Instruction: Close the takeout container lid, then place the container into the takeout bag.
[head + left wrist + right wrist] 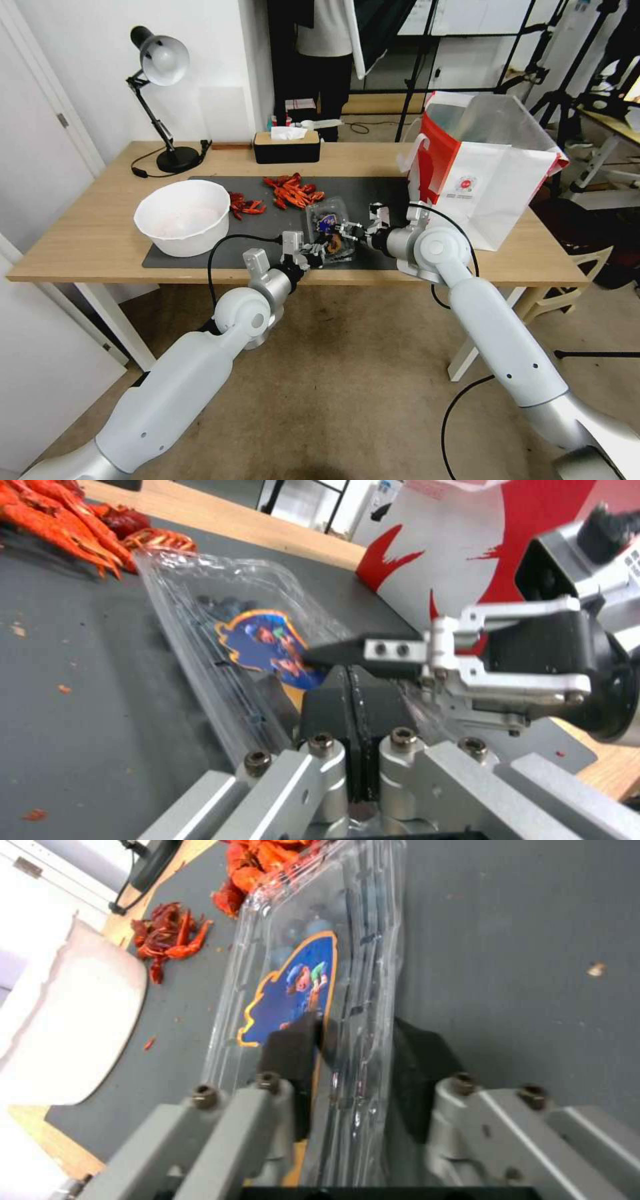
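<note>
The takeout container [328,230] sits on the dark mat near the front edge of the bench [87,240], beside the takeout bag [490,177]. The right hand [347,1060] grasps its edge, pinching lid [293,985] to base, likely to keep it closed. The left hand [351,692], clenched, meets the container's near side, seemingly steadying it.

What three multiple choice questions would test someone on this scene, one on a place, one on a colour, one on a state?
1. Where is the takeout container?
A. On the dark mat
B. In the takeout bag
C. In the white bowl

2. What colour are the bag's side panels?
A. Green
B. Red
C. Black

3. What is the right gripper doing?
A. Hanging open above the bowl
B. Resting on the lamp
C. Gripping the container's edge

Answers: 1 A, it lies on the mat between both grippers. 2 B, red shows beside the white front. 3 C, its fingers straddle the clear plastic rim.
</note>
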